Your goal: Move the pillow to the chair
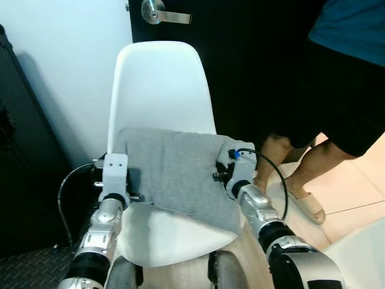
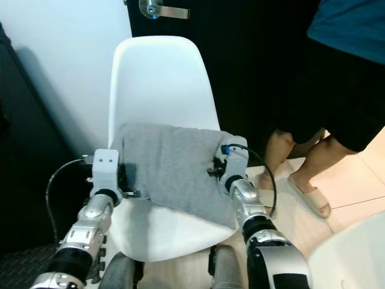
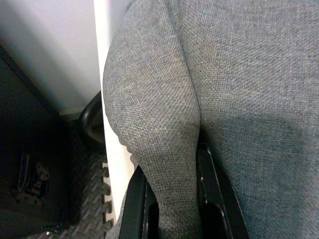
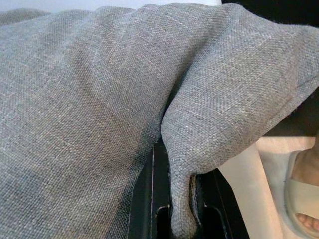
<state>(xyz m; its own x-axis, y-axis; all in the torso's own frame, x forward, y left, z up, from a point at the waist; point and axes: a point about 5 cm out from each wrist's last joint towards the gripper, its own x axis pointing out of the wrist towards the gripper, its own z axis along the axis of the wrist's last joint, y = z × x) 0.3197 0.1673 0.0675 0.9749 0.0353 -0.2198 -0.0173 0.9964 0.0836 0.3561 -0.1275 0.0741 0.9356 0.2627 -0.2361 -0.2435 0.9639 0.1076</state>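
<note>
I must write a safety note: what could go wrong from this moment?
The pillow overhangs the chair seat on the right, so it may slide off once released. Both claws, left claw and right claw, pinch folds of fabric, which may snag on opening. A person's foot stands close to the right arm.

the pillow (image 1: 177,171) is grey, a fine woven weave flecked lighter and darker. the chair (image 1: 159,84) is plain glossy white. the wall (image 1: 66,72) behind is pale white-blue, the door (image 1: 252,66) black with a silver handle (image 1: 162,13). the arms are silver; the left gripper (image 3: 172,199) and right gripper (image 4: 182,204) have black fingers. a person (image 1: 343,78) wears a teal top, black shorts and beige slippers (image 1: 308,206). the mat (image 3: 89,199) is dark grey, diamond-patterned.
</note>
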